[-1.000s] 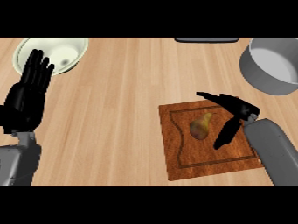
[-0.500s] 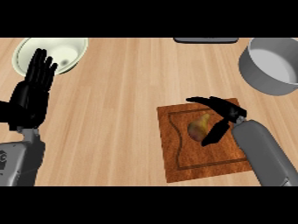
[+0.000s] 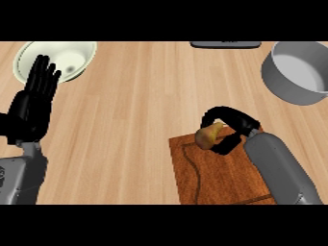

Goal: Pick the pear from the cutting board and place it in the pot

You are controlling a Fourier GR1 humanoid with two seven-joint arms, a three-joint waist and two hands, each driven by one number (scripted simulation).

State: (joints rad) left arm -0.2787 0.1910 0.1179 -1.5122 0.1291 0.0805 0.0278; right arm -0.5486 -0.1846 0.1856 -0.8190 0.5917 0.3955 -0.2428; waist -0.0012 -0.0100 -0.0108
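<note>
On the near right of the wooden counter (image 3: 145, 96) lies the cutting board (image 3: 209, 178), and far right sits the grey pot (image 3: 305, 72), well apart from it. Far left, a pale bowl (image 3: 60, 57). The left hand (image 3: 35, 103) rests open at the left, fingers straight. The right hand (image 3: 230, 127) curls around the pear (image 3: 209, 135) at the board's far edge, seemingly lifted clear.

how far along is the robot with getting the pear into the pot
Done: the right hand has its fingers curled round the pear. In hand: the pear sits over the top edge of the cutting board. Left: carrying it to the grey pot, which shows nothing inside. The left hand rests open.
</note>
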